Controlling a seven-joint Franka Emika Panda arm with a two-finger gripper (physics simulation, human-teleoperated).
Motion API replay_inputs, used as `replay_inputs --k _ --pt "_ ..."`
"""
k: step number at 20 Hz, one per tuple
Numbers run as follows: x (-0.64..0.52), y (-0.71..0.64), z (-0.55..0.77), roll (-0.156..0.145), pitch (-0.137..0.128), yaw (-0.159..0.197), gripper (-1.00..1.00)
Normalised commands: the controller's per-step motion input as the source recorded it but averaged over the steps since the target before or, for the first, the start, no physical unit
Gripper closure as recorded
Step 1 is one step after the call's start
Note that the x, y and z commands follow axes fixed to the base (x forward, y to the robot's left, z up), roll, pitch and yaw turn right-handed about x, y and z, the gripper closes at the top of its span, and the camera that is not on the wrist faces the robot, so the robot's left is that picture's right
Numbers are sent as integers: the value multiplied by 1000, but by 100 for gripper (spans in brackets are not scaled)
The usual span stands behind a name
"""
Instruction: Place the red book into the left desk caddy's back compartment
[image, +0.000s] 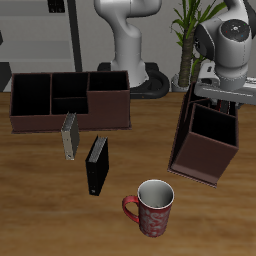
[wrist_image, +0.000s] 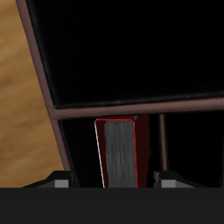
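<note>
The left desk caddy (image: 205, 158) is a dark brown open-top box showing its narrow end. My gripper (image: 221, 100) hangs right over the lower part beyond its tall near end. In the wrist view the red book (wrist_image: 118, 153) stands on edge inside the caddy, red covers around grey-white page edges, just this side of a cross divider (wrist_image: 131, 110). My gripper (wrist_image: 113, 181) is above it. The fingertips (wrist_image: 59, 182) stand wide of the book on both sides, not touching it. In the exterior view the book is mostly hidden by the caddy's walls.
A wide low brown caddy (image: 70, 112) stands at the back of the table. A grey book (image: 69, 137) and a black book (image: 97, 165) lie in front of it. A red patterned mug (image: 152, 207) stands near the front edge. A plant (image: 190, 40) is behind the left caddy.
</note>
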Motion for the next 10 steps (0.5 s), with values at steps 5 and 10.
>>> replay_inputs --k 5,10 --pt "9 -44 21 -2 -9 -9 -100" --pt "-61 -42 75 8 -16 -18 -100"
